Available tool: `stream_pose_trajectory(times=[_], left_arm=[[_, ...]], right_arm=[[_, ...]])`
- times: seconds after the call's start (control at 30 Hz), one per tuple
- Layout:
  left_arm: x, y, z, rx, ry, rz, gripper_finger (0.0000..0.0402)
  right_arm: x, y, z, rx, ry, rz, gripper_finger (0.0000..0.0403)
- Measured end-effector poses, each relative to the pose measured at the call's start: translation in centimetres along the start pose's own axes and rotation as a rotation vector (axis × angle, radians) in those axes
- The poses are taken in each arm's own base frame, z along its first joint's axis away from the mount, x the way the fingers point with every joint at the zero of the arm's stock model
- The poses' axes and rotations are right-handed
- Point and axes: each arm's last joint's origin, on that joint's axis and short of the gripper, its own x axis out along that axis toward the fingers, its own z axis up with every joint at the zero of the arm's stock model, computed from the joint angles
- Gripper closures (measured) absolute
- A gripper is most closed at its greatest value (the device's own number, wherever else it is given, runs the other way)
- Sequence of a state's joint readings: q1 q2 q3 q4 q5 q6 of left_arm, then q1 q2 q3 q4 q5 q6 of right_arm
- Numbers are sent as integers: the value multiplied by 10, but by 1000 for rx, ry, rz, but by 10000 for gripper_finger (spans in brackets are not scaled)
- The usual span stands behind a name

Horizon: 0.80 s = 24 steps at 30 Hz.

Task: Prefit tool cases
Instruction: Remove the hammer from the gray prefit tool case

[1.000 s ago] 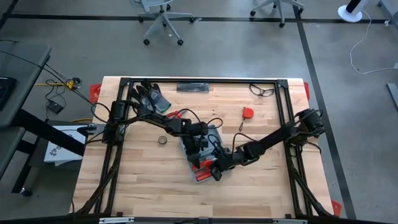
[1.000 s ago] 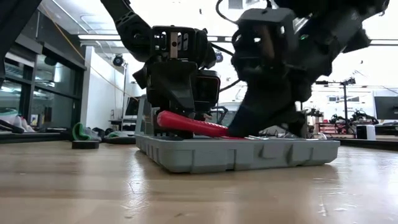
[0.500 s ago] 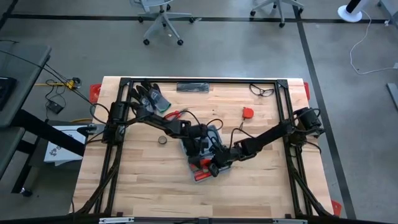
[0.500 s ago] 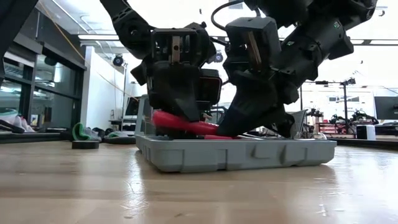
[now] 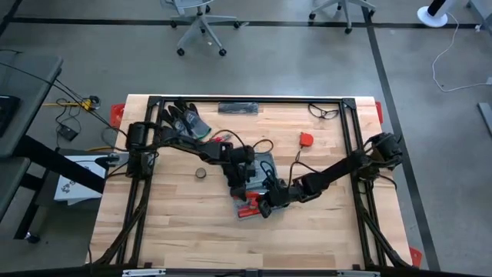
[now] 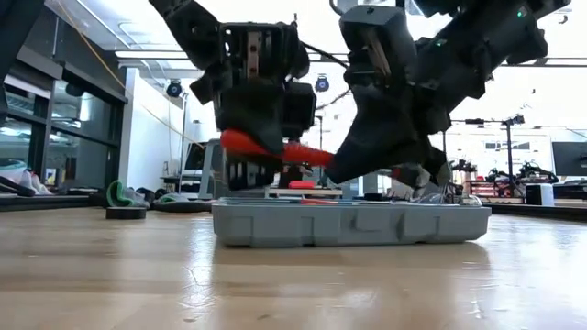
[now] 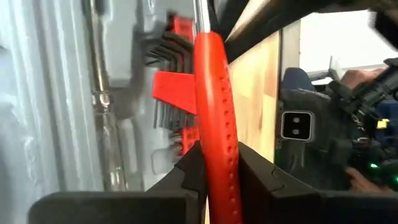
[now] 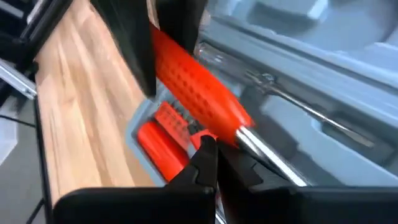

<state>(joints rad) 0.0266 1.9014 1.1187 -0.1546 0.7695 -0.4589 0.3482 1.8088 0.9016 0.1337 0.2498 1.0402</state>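
Wooden table (image 5: 177, 223) carries the case (image 6: 353, 223), which lies open and flat near its middle, recesses up so tools can be dropped in from above; the left wrist view shows a red hex-key holder (image 7: 174, 90) and a metal shaft already seated in its moulded slots. Above it the left gripper (image 6: 260, 147) is clamped on the red handle of a hammer (image 6: 275, 148), fingers (image 7: 255, 180) pressed to either side of the grip, and holds it level and clear of the tray, probably so it can be turned to match its recess. The right gripper (image 6: 385, 170) hangs just to the right with its fingers (image 8: 205, 158) pinched together on nothing, their tips close against the metal shaft where it leaves the handle, seemingly to steady or nudge it. Compared with a second ago, the hammer has come up: then it lay slanting down onto the tray's edge with the left fingers loose around it, and now they have closed and raised it to horizontal. Case sits a little squarer, too. Further out, dark gloves (image 5: 184, 119) lie at the far left corner and a small red object (image 5: 307, 139) far right
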Motion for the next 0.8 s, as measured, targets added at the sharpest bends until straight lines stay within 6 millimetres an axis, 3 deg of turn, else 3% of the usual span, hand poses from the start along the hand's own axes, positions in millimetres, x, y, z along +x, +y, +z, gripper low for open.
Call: stream_pose_trajectory(times=[0.2,0.47,0.63,0.8], left_arm=[[-44,-14,0,87,-56,115,359],[-94,-35,-33,131,98,308,362],[-113,-37,-57,28,259,368,364],[-117,-38,-79,-28,468,379,364]], right_arm=[[0,1,-1,26,-5,-12,403],[1,2,2,37,-59,8,403],[1,0,0,28,-43,-14,403],[1,-1,-1,22,-36,-23,403]])
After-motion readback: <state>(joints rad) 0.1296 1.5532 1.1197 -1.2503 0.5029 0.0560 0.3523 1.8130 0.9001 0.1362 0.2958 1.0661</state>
